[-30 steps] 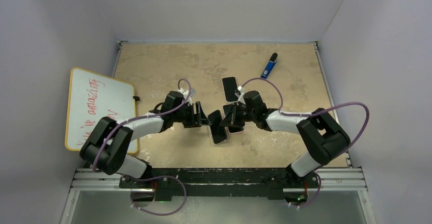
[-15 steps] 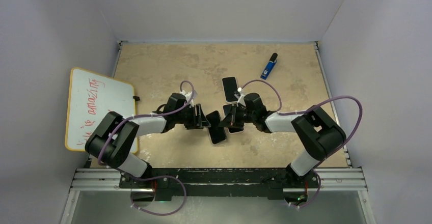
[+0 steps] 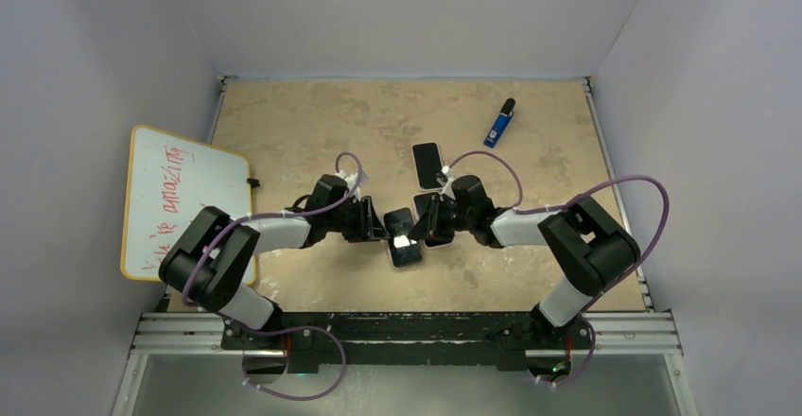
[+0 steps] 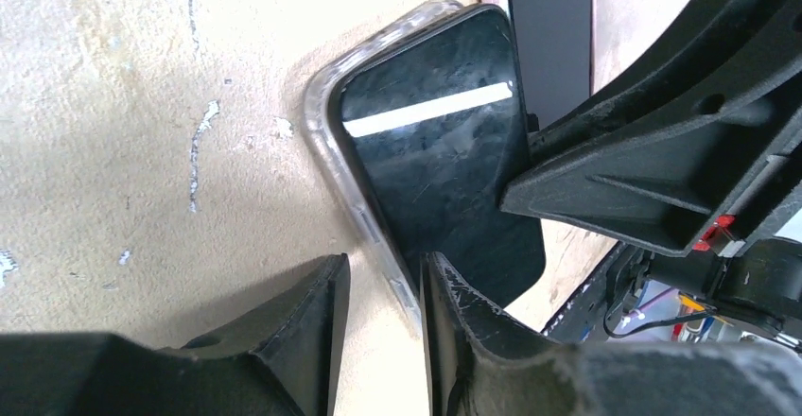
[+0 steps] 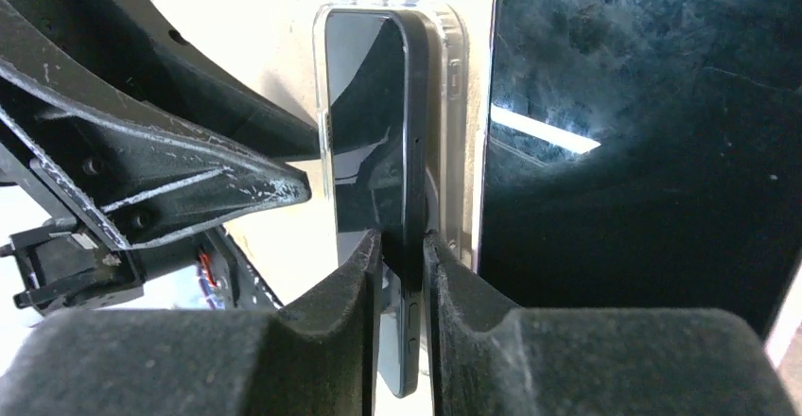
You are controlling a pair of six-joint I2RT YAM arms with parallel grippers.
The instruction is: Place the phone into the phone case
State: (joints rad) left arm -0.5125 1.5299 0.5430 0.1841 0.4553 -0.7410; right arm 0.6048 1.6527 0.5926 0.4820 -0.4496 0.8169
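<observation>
- Beige mottled table (image 3: 303, 123) carries everything. The two arms reach in from either side and meet near its middle.
- The phone (image 3: 404, 238), black with a glossy screen, lies at that meeting point. It sits partly in the clear phone case (image 4: 326, 142).
- In the left wrist view the case's transparent rim shows along one long side and around a top corner of the phone. The phone is skewed against that rim rather than seated flush.
- In the right wrist view the phone's dark side edge stands above the case's clear wall, so that side looks raised.
- The right gripper (image 5: 402, 241) is closed on the phone's long edge. One finger is pressed to each face and no gap shows between them.
- The left gripper (image 4: 386, 269) has its jaws a little apart and straddles the case's rim at the opposite side. One finger is against the rim, and bare table shows between the other finger and the case.
- The two grippers face each other across the phone, close together.
- A second dark phone (image 5: 624, 132) lies flat just beside the case, under the right gripper.
- A third phone (image 3: 427, 164) lies a little farther back.
- A blue marker (image 3: 498, 123) rests towards the far right, well apart from the arms.
- A whiteboard (image 3: 184, 199) with red writing hangs over the table's left edge.
</observation>
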